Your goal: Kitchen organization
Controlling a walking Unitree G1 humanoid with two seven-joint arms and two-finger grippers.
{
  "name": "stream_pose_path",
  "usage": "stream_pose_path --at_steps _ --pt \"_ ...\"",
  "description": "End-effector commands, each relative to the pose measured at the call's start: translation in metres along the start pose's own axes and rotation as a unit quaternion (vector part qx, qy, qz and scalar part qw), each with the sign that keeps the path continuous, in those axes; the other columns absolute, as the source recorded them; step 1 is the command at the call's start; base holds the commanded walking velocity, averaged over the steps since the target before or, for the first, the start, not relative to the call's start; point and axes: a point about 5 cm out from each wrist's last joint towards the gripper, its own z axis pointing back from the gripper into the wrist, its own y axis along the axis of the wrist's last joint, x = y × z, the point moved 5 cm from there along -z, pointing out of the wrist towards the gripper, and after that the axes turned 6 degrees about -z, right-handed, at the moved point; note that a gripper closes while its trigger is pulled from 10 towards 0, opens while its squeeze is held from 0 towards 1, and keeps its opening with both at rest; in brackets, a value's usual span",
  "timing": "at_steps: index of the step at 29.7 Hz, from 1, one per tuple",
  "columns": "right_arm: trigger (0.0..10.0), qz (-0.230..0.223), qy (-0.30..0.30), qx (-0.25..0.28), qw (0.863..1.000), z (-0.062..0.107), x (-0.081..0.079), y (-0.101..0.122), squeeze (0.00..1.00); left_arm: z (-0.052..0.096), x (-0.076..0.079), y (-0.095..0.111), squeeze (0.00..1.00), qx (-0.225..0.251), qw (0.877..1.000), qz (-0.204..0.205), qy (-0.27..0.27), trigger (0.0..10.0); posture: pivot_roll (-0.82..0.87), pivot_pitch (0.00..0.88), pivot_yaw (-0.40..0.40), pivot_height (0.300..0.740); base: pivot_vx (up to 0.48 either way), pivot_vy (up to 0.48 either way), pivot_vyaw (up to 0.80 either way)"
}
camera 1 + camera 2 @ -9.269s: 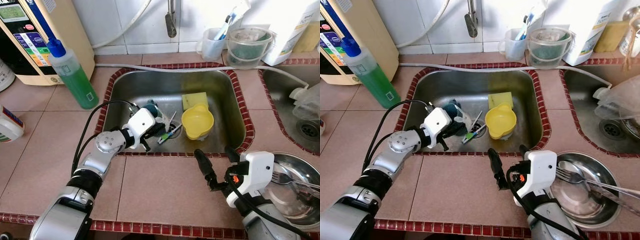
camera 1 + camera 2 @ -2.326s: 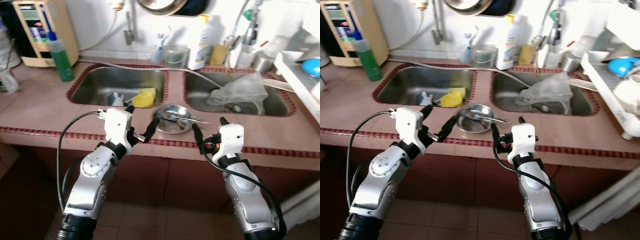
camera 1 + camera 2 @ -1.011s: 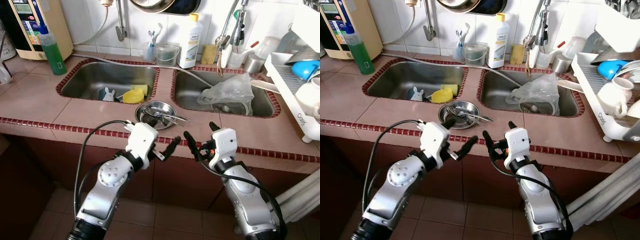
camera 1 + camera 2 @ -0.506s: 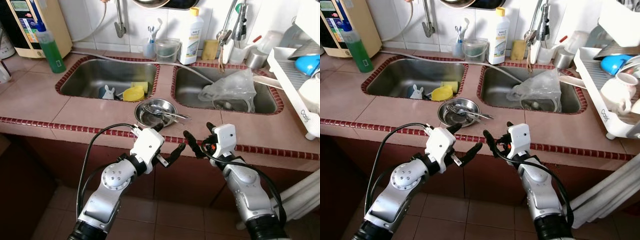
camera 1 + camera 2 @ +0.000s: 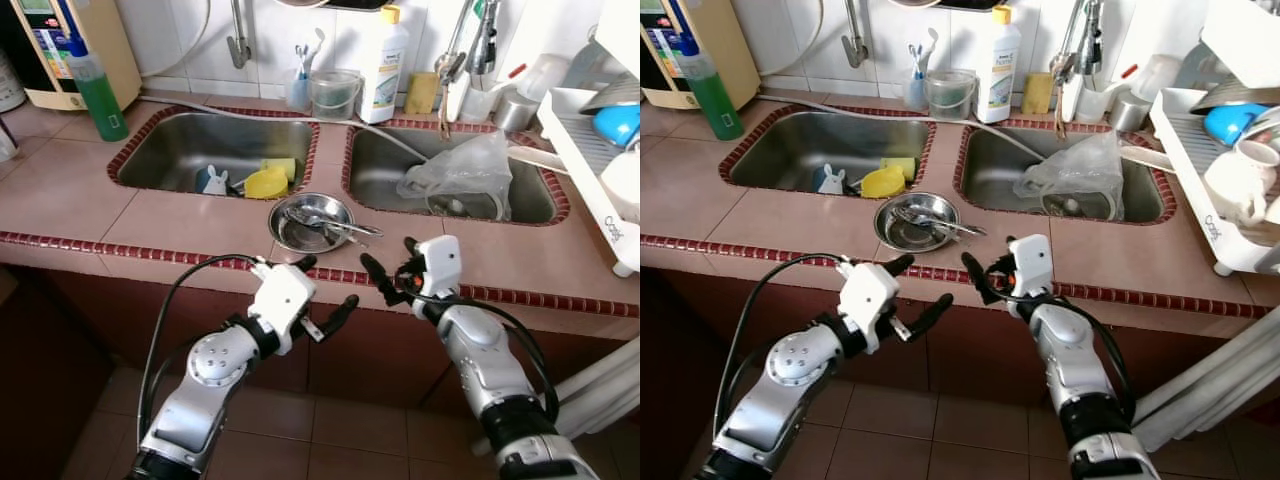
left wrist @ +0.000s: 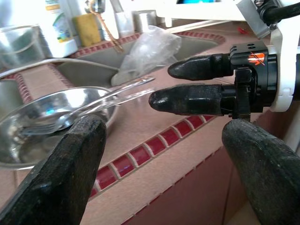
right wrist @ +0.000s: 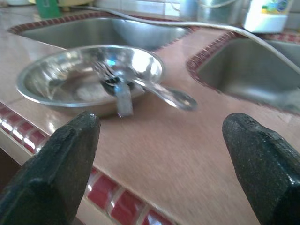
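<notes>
A steel bowl (image 5: 312, 222) holding a fork and a spoon stands on the tiled counter (image 5: 180, 225) between two sinks. In the left sink (image 5: 180, 150) lie a yellow bowl (image 5: 266, 184), a yellow sponge and a small white item. My left gripper (image 5: 325, 285) hangs open and empty in front of the counter edge, below the steel bowl. My right gripper (image 5: 388, 262) is open and empty at the counter edge, just right of that bowl. The right wrist view looks over the edge at the bowl (image 7: 89, 77) from close by. The left wrist view shows the right gripper (image 6: 206, 86) in front of it.
A crumpled plastic bag (image 5: 460, 175) lies in the right sink. A green soap bottle (image 5: 98, 92) stands at the back left, and a white bottle (image 5: 383, 62) and cups (image 5: 333, 95) line the wall. A dish rack (image 5: 600, 150) sits at the right. Tiled floor lies below the counter.
Since 9.3 s ago I have backed away from the left sink. In that time the right gripper has kept its height and the left gripper has risen.
</notes>
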Motion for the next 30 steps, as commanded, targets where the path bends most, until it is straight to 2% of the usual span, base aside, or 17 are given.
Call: stream_pose_path --at_steps 1,5,6,8,10,13,14,15,16,17,18,21,22,30 --pt "10.0 -0.001 0.01 0.005 1.0 -0.004 -0.003 0.003 0.0 0.001 -0.001 0.007 0.0 0.011 1.0 -0.005 0.001 10.0 -0.06 0.092 -0.005 0.74 0.0 0.0 0.0" --pt "9.8 -0.01 0.028 0.004 1.0 -0.009 -0.012 0.002 0.0 0.002 -0.002 0.008 0.0 0.013 1.0 -0.007 0.002 10.0 -0.05 0.091 -0.011 0.74 0.0 0.0 0.0" --pt "9.2 -0.01 0.029 0.003 1.0 -0.01 -0.014 0.001 0.0 0.002 -0.002 0.008 0.0 0.013 1.0 -0.007 0.003 10.0 -0.05 0.091 -0.011 0.74 0.0 0.0 0.0" --pt "9.5 -0.011 0.031 0.001 0.999 -0.011 -0.015 -0.001 0.0 0.002 -0.002 0.008 0.0 0.013 1.0 -0.007 0.003 10.0 -0.04 0.088 -0.012 0.74 0.0 0.0 0.0" --pt "8.6 -0.014 0.039 -0.002 0.999 -0.013 -0.019 -0.003 0.0 0.002 -0.002 0.008 0.0 0.013 1.0 -0.008 0.003 10.0 -0.04 0.085 -0.013 0.74 0.0 0.0 0.0" --pt "8.7 -0.02 0.047 -0.004 0.999 -0.014 -0.025 -0.006 0.0 0.003 -0.002 0.009 0.0 0.014 1.0 -0.008 0.005 10.0 -0.03 0.084 -0.014 0.74 0.0 0.0 0.0" --pt "9.0 -0.021 0.051 -0.005 0.998 -0.014 -0.027 -0.007 0.0 0.003 -0.002 0.009 0.0 0.014 1.0 -0.008 0.005 10.0 -0.03 0.081 -0.016 0.74 0.0 0.0 0.0" --pt "8.4 -0.023 0.056 -0.007 0.998 -0.015 -0.031 -0.009 0.0 0.003 -0.003 0.009 0.0 0.014 1.0 -0.008 0.006 10.0 -0.03 0.078 -0.017 0.74 0.0 0.0 0.0" --pt "8.3 -0.024 0.062 -0.01 0.998 -0.015 -0.035 -0.011 0.0 0.003 -0.003 0.01 0.0 0.014 1.0 -0.009 0.007 10.0 -0.03 0.078 -0.017 0.74 0.0 0.0 0.0" --pt "9.4 -0.023 0.064 -0.011 0.998 -0.015 -0.037 -0.013 0.0 0.003 -0.003 0.01 0.0 0.014 1.0 -0.009 0.007 10.0 -0.03 0.076 -0.018 0.74 0.0 0.0 0.0" --pt "9.6 -0.024 0.065 -0.011 0.998 -0.016 -0.039 -0.013 0.0 0.003 -0.003 0.01 0.0 0.014 1.0 -0.009 0.007 10.0 -0.03 0.076 -0.018 0.74 0.0 0.0 0.0" --pt "9.7 -0.026 0.069 -0.01 0.997 -0.015 -0.042 -0.014 0.0 0.003 -0.002 0.01 0.0 0.015 1.0 -0.009 0.007 10.0 -0.03 0.073 -0.022 0.74 0.0 0.0 0.0" --pt "10.0 -0.028 0.074 -0.012 0.997 -0.015 -0.047 -0.017 0.0 0.003 -0.002 0.01 0.0 0.015 1.0 -0.009 0.007 10.0 -0.03 0.072 -0.022 0.74 0.0 0.0 0.0" --pt "10.0 -0.031 0.084 -0.012 0.996 -0.014 -0.054 -0.021 0.0 0.002 -0.001 0.01 0.0 0.015 1.0 -0.009 0.006 10.0 -0.03 0.067 -0.021 0.74 0.0 0.0 0.0"
